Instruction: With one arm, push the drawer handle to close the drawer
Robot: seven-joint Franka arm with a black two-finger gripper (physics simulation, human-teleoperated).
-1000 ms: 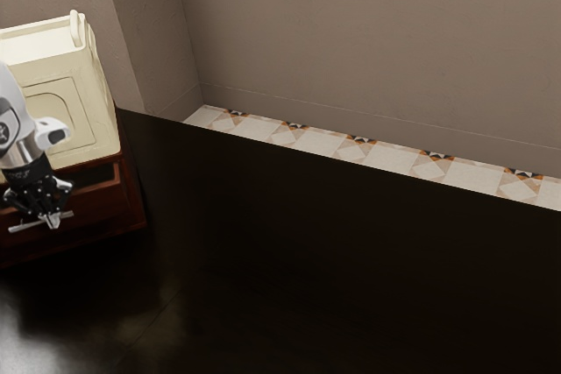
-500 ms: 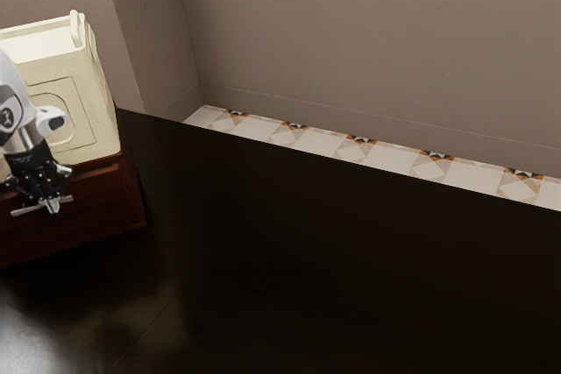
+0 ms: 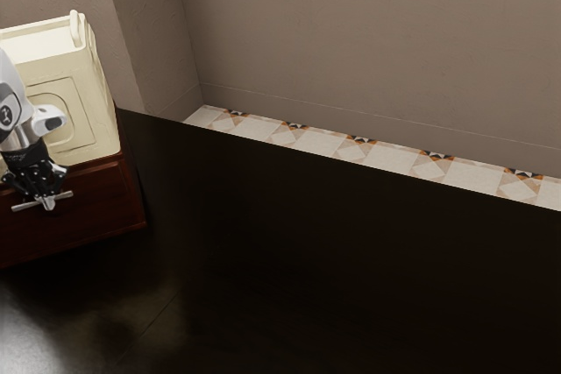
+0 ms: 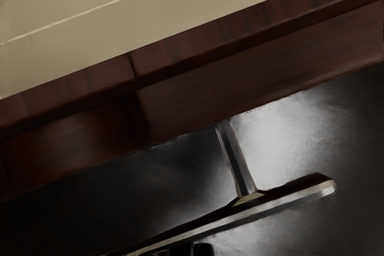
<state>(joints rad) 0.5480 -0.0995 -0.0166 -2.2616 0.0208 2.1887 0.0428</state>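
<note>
In the exterior view my gripper [image 3: 49, 202] is at the far left, its fingertips together at the drawer handle [image 3: 23, 207], a metal bar on the dark red-brown drawer front [image 3: 98, 202]. No gap shows between the drawer front and the cabinet [image 3: 133, 194] around it. The wrist view shows the T-shaped handle [image 4: 282, 199], its stem running to the wood [image 4: 210, 100]. A black part of the gripper [image 4: 193, 249] lies against the bar's near side at the lower edge; whether it touches is unclear.
A cream, box-like object [image 3: 92, 111] with a raised handle stands on top of the cabinet. The dark surface [image 3: 307, 251] stretches across the exterior view, with patterned floor tiles [image 3: 399, 157] and brown walls [image 3: 351, 32] beyond it.
The drawer has slid into the cabinet, and the dark opening above its front has disappeared. My gripper has moved with the handle toward the cabinet, slightly upward in the exterior view.
</note>
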